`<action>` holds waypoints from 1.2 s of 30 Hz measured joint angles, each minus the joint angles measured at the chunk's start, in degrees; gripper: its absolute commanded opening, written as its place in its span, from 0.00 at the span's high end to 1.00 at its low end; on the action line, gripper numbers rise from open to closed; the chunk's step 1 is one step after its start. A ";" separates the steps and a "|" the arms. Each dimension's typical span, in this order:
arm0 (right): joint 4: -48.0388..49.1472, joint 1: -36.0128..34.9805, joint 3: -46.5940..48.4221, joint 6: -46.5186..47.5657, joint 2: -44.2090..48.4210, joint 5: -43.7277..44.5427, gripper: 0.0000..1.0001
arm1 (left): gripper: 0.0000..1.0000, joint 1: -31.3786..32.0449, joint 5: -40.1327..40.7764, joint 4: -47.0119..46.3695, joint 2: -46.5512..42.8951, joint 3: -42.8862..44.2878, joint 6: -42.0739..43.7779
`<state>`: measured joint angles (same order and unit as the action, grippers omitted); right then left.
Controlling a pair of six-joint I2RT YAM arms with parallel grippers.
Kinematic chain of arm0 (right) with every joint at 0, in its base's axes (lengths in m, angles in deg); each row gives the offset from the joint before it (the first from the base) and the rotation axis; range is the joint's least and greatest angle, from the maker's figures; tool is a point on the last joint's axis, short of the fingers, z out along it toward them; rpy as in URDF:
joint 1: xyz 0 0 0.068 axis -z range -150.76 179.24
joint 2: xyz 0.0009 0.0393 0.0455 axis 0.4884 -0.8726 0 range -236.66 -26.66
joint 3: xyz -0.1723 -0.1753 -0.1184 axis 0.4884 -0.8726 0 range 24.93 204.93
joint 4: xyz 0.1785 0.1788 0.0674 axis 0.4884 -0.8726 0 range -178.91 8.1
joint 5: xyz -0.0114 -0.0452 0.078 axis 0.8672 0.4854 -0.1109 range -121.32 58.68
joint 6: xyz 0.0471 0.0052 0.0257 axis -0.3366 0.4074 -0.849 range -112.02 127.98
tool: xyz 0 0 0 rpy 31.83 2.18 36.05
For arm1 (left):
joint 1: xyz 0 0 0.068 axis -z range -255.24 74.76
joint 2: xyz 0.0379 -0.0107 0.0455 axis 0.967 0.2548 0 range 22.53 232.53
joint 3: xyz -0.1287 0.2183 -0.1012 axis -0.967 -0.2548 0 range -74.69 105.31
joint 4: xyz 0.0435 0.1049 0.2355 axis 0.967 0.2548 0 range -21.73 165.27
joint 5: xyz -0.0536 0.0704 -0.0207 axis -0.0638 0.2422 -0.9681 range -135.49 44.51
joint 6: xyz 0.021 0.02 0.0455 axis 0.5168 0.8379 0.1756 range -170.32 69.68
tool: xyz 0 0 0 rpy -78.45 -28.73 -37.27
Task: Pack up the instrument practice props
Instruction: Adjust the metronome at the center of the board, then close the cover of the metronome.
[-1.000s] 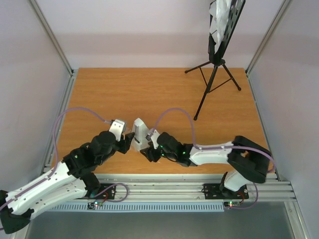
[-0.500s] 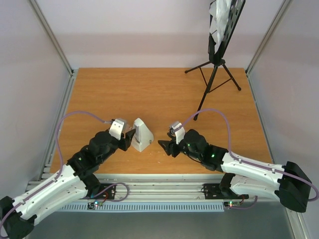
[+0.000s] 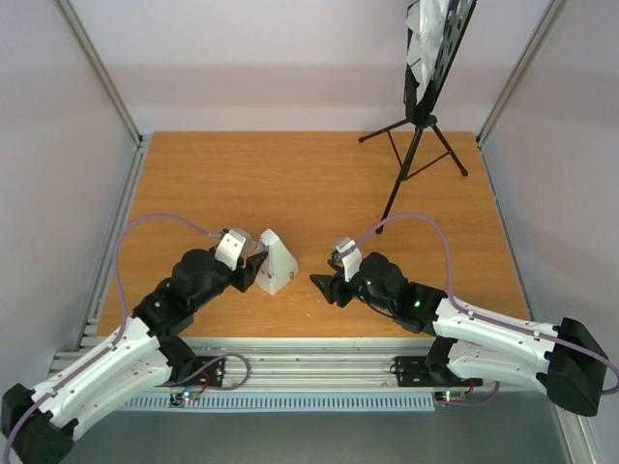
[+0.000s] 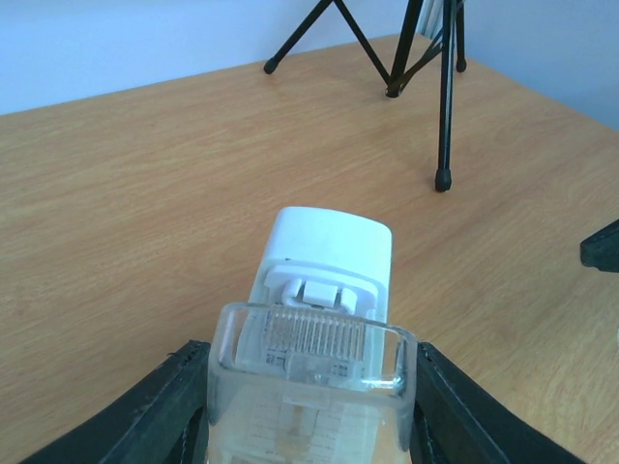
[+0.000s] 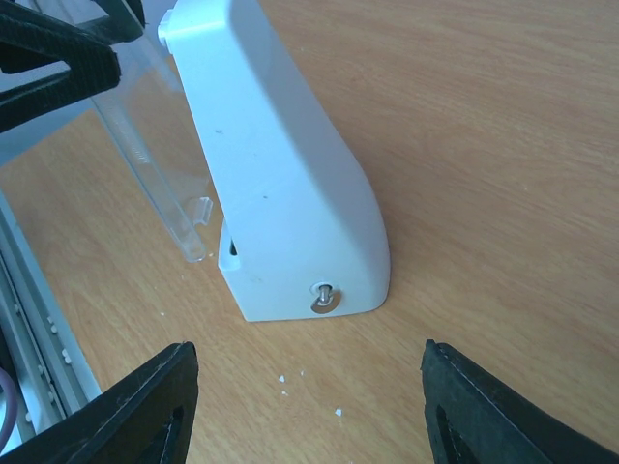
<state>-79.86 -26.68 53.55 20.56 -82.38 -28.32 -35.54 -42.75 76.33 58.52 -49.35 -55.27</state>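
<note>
Metronome (image 3: 277, 261) is set upright near the front of the table (image 3: 290, 174), directly ahead of the left gripper (image 3: 253, 271), whose fingers are pressed on the clear cover (image 4: 308, 372) leaning against it. The right gripper (image 3: 319, 283) is spread apart, near its back, untouching.

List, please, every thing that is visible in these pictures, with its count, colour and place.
table: one, orange-brown wood, under everything
metronome: one, white with clear cover, near edge, left of centre
music stand: one, black tripod, far right corner
sheet-music pages: several, exact count unclear, white, on the stand's desk
crumbs: a few, white, on the wood beside the metronome
left claw: one, black, closed on the metronome's cover
right claw: one, black, open and empty, right of the metronome
</note>
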 measured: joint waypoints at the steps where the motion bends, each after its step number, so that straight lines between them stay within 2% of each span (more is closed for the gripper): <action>1: -0.02 0.00 -0.04 -0.02 0.00 0.00 0.35 | 0.53 -0.28 -0.37 -0.20 0.50 0.00 0.31; 13: -0.02 0.00 -0.74 -0.74 0.52 -0.13 0.35 | 0.53 -2.47 -4.81 -4.68 2.12 -1.44 2.29; 22: 0.04 0.00 -0.74 -1.22 0.48 -0.68 0.35 | 0.53 -2.75 -5.27 -5.70 2.84 -1.49 4.46; 36: 0.09 0.00 -0.76 -1.75 0.24 -1.55 0.35 | 0.54 -7.23 -10.56 -6.73 6.99 -1.49 5.66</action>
<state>-79.77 -26.68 52.79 18.81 -82.14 -29.87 -42.77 -53.31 69.59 65.51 -50.84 -49.61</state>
